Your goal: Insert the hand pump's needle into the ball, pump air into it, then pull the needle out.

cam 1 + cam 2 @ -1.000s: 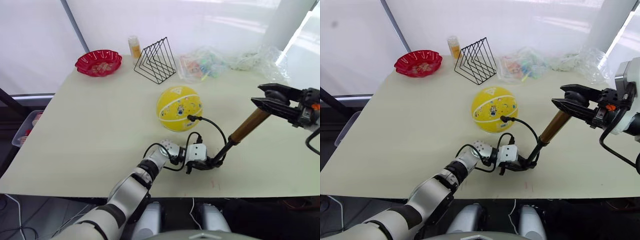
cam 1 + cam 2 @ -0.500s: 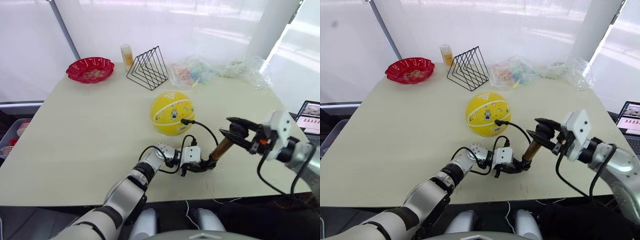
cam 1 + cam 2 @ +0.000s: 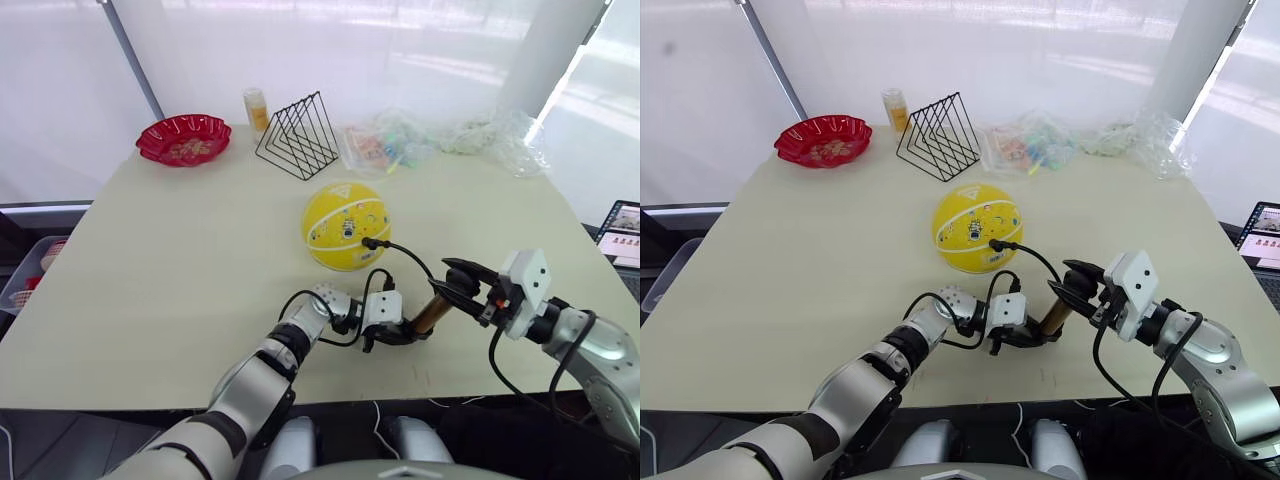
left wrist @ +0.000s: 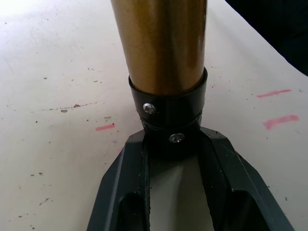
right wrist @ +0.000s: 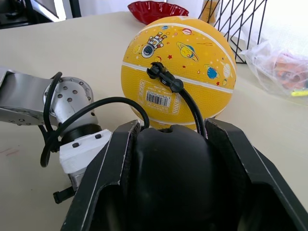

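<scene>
The left gripper (image 3: 398, 333) clenches the pump (image 3: 431, 314) at its base cap on the counter (image 3: 180, 260); its hose (image 3: 412, 262) plugs into the ball (image 3: 346, 226) just behind, needle hidden. The right gripper (image 3: 462, 288) grasps the knob (image 5: 171, 166), pushed low. Pumping seems in hand; next, the left gripper lets go of the base.

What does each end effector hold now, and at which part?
Both hold the hand pump: the left end effector grips its lower black end cap, the right end effector its black knob handle.
</scene>
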### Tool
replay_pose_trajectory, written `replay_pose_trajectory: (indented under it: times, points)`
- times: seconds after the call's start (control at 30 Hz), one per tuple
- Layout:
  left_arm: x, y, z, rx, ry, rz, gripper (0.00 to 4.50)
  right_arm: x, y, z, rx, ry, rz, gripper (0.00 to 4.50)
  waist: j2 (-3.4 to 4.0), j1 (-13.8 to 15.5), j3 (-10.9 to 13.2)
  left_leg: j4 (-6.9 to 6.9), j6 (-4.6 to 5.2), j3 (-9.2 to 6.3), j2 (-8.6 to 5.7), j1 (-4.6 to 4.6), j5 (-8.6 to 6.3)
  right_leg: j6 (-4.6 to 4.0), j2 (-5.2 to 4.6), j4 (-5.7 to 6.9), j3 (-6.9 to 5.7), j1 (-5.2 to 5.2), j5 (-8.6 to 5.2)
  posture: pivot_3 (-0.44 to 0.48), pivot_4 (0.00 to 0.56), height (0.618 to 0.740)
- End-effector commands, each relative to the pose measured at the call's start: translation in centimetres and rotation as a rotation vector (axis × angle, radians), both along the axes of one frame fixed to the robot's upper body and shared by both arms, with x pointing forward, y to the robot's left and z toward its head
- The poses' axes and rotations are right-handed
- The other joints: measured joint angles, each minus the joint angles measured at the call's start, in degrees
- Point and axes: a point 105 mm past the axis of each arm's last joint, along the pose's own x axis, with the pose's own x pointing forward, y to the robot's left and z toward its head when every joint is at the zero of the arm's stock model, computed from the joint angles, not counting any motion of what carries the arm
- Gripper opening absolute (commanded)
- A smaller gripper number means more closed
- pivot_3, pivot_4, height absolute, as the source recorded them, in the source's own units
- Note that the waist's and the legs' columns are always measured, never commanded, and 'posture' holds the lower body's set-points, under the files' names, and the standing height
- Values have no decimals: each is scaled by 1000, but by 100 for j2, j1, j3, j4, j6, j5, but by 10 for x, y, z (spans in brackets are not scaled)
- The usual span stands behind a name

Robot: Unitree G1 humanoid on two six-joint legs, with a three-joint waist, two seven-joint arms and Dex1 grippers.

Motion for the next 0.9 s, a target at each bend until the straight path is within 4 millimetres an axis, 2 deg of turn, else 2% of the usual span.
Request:
replay_pose_trajectory:
  times: [0.03, 0.07, 0.13, 0.17, 0.2, 0.4, 0.5, 0.63, 0.8, 0.9]
  points:
    - [-19, 22, -34, 123, 134, 15, 2751, 2, -12, -27, -44, 120, -48, 1633, 2, 3, 1, 0, 0, -2, 0, -7, 0, 0, 0, -4, -4, -3, 0, 0, 150, 737]
    - [-18, 21, -33, 113, 130, 16, 3338, 3, -12, -23, -41, 111, -48, 1633, 15, 10, 4, 0, 0, -3, 0, -11, 0, 0, -1, -9, -6, -3, 0, 0, 150, 737]
    - [-17, 19, -29, 94, 126, 17, 3653, 5, -13, -18, -42, 96, -46, 1633, 34, 40, 9, 1, 0, -3, -1, -20, 0, 0, -2, -15, -9, -6, 1, 0, 150, 737]
    - [-16, 19, -28, 85, 123, 14, 4248, 5, -13, -16, -42, 92, -47, 1633, 41, 56, 14, 3, 0, -3, -1, -22, 0, 0, -2, -16, -10, -6, 1, 0, 150, 737]
    - [-16, 18, -27, 80, 120, 12, 4489, 5, -14, -15, -43, 89, -47, 1633, 52, 93, 21, 6, 0, -4, -1, -23, 0, 0, -3, -16, -11, -6, 2, 0, 150, 737]
    - [-13, 18, -3, -52, 91, -17, 4500, 6, -11, -1, -42, 45, -33, 1633, 97, 91, 55, 23, -1, -4, 3, -68, 3, -9, 3, -6, -15, -46, 8, 0, 150, 737]
    - [-14, 20, 1, -68, 85, -25, 4500, 6, -10, 1, -39, 42, -30, 1633, 129, 96, 84, 21, -1, -4, 6, -87, 3, -3, 11, -1, -21, -67, 12, 0, 150, 737]
    - [-15, 39, 30, -217, 57, -1, 4500, 4, -10, 3, -39, 35, -23, 1633, 164, 99, 116, 19, -2, -1, 6, -101, 3, 12, 27, 4, -30, -86, 20, 0, 150, 737]
    - [-22, 59, 54, -299, 39, 20, 4500, 2, -12, 5, -30, 35, -16, 1633, 192, 140, 158, 24, -8, 1, 4, -106, 7, 14, 26, 12, -44, -89, 21, 0, 150, 737]
    - [-25, 78, 73, -348, 32, 62, 4500, 1, -11, 9, -7, 22, -6, 1633, 194, 141, 171, 28, -21, -1, -2, -107, 15, 12, 42, 15, -51, -85, 20, 0, 150, 737]
